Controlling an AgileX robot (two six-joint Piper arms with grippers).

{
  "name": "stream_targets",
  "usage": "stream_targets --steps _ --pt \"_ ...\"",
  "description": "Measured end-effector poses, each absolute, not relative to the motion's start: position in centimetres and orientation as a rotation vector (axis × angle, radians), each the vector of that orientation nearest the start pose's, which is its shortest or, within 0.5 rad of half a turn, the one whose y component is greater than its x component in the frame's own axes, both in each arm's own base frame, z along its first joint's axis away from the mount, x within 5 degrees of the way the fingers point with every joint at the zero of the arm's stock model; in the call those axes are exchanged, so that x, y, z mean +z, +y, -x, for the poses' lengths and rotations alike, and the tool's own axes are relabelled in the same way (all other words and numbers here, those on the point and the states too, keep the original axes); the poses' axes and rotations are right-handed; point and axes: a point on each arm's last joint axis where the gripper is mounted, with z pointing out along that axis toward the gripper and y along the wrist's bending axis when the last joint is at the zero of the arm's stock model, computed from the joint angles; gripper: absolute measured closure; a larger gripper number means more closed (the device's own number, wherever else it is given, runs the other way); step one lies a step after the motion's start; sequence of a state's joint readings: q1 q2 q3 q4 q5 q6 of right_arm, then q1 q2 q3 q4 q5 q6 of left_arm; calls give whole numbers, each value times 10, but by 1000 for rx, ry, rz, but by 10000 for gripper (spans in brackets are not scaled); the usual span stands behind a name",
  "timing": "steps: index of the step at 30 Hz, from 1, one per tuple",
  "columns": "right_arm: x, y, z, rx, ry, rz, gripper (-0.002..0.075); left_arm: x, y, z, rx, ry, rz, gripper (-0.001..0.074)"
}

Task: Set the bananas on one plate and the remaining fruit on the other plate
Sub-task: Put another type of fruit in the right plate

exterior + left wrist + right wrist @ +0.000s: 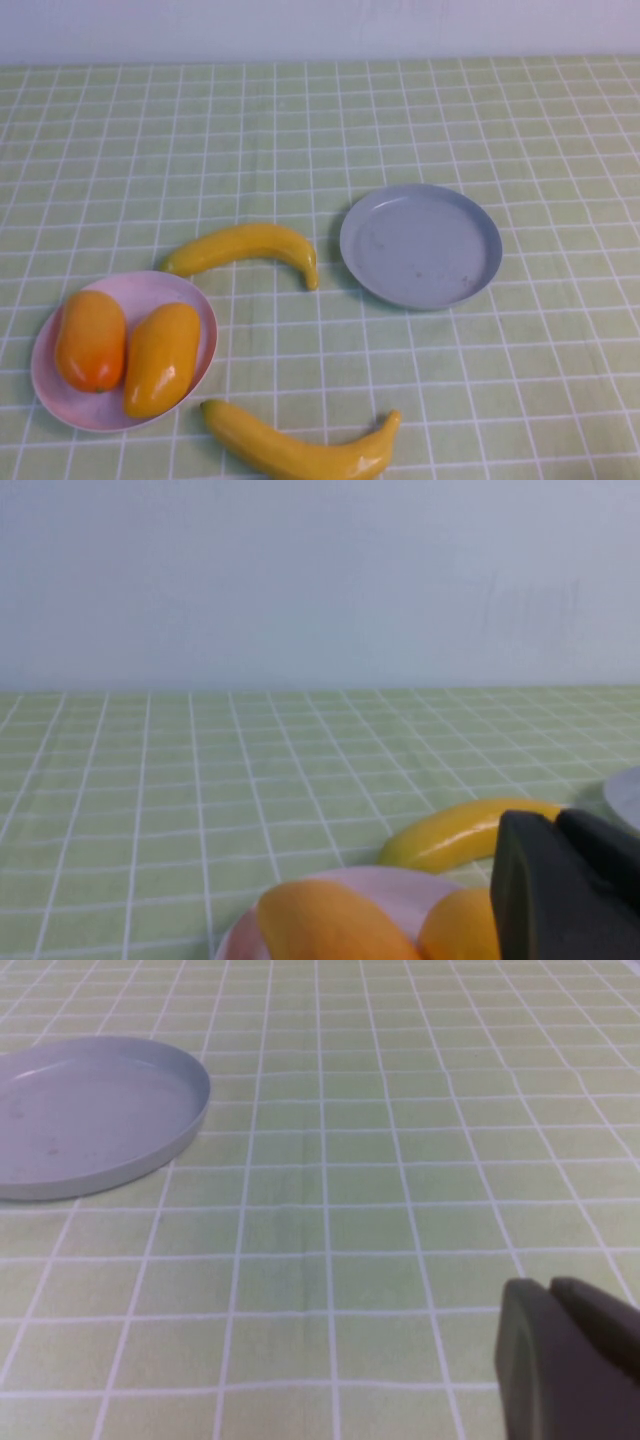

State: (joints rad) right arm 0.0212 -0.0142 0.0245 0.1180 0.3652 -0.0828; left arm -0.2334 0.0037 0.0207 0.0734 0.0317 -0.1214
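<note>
Neither gripper shows from above: the left gripper (pixel 565 885) is a dark block at the edge of its wrist view just over the pink plate (pixel 45 385), the right gripper (pixel 570 1355) hangs near the blue plate (pixel 190 1110), and neither is spread. Nearest, one banana (pixel 300 452) is partly cut off by the frame edge, the two mangoes (pixel 125 350) sit side by side on the pink plate, another banana (pixel 245 247) lies between the plates, and the blue plate is bare. Both bananas look glossy, stiff and light, probably slippery, so take them across the thick middle.
</note>
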Motion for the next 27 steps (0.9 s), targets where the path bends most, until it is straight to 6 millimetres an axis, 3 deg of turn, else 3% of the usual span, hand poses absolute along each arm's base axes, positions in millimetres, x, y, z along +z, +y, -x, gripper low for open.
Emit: stream_targets --steps 11,27 --pt "173 5 -53 73 1857 23 743 173 -7 -52 -151 1862 -62 731" --pt "173 5 -53 73 1857 23 743 172 -7 -52 -149 1875 -63 731"
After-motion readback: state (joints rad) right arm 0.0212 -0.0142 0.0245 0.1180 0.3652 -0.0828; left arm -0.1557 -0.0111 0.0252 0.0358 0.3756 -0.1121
